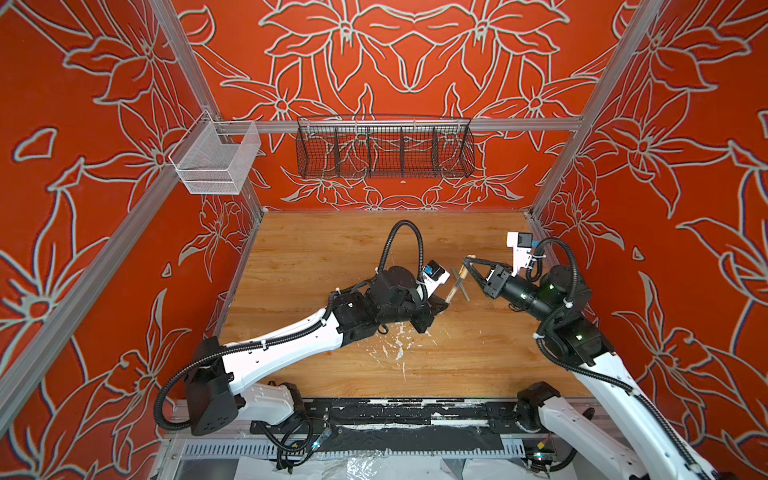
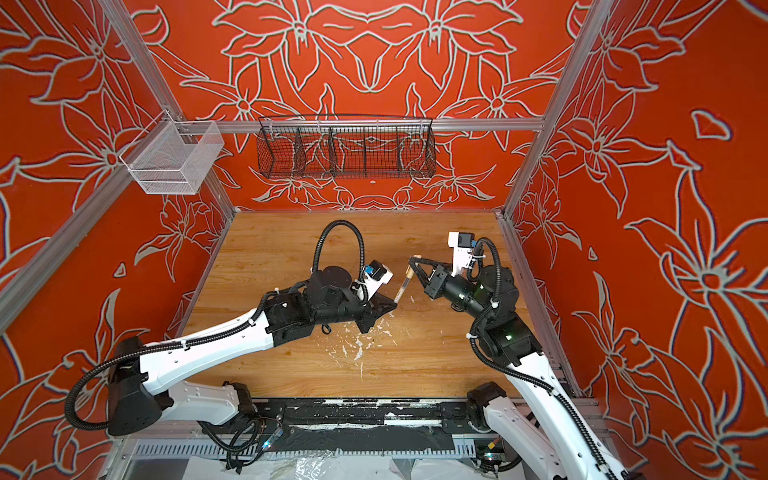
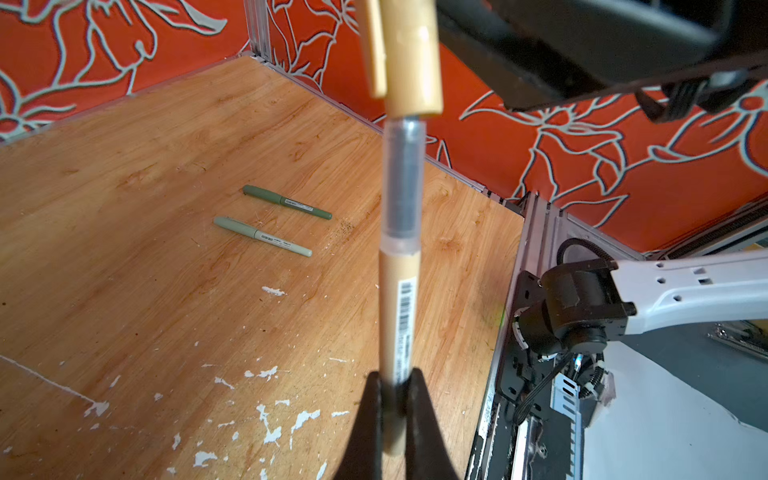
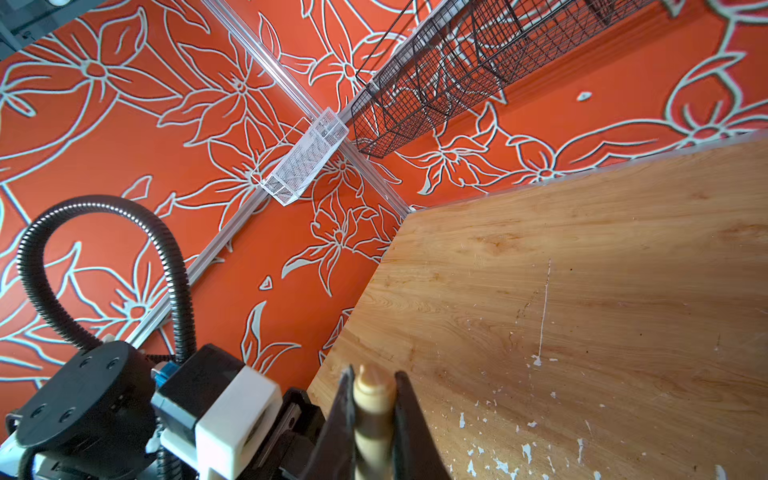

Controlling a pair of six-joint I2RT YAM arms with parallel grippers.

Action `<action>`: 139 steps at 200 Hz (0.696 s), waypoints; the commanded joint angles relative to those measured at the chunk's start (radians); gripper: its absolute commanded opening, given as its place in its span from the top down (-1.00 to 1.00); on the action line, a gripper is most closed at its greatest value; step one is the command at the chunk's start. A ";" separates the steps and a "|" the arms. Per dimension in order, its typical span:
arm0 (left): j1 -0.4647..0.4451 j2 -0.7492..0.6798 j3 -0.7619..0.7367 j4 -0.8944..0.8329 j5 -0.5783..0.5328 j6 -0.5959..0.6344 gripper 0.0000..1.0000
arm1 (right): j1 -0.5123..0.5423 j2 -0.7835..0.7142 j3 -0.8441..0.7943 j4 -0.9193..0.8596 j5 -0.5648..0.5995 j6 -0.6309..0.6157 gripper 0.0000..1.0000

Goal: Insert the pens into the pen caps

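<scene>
Beige plastic sits between both pairs of jaws. The left gripper (image 3: pixel 395 374) is clamped on the rear end of the beige pen (image 3: pixel 401 291), its black jaws pressed against the barrel on either side. The pen runs away from it, with the barcode label facing the left wrist camera. Its front end meets the open mouth of the beige cap (image 3: pixel 411 62). The clear grip section, with its dark core, lies bare outside the cap.

The right gripper (image 4: pixel 374 374) is closed on that cap, and the cap's rounded end pokes out between the jaws in the right wrist view.

In both top views the two grippers face each other a little below the middle of the frame. The left one is lower and to the left, the right one higher and to the right. Pen and cap form one slanted line between them, lifted off the wooden table (image 1: pixel 332 257).

Beyond the held pen, the left wrist view shows a dark green pen (image 3: pixel 286 202) and a pale green pen (image 3: pixel 262 237) lying flat on the table. They are nearly parallel and just apart, and each appears to have its cap on.

White paint flecks (image 1: pixel 399 345) speckle the wood lower in the frame. A black wire basket (image 1: pixel 384 149) hangs on the back wall in the upper middle, and a white mesh basket (image 1: pixel 216 166) hangs at upper left.
</scene>
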 commanded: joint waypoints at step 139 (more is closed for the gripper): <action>-0.001 -0.020 0.013 0.030 -0.016 0.014 1.00 | 0.006 -0.054 0.035 -0.026 0.022 -0.028 1.00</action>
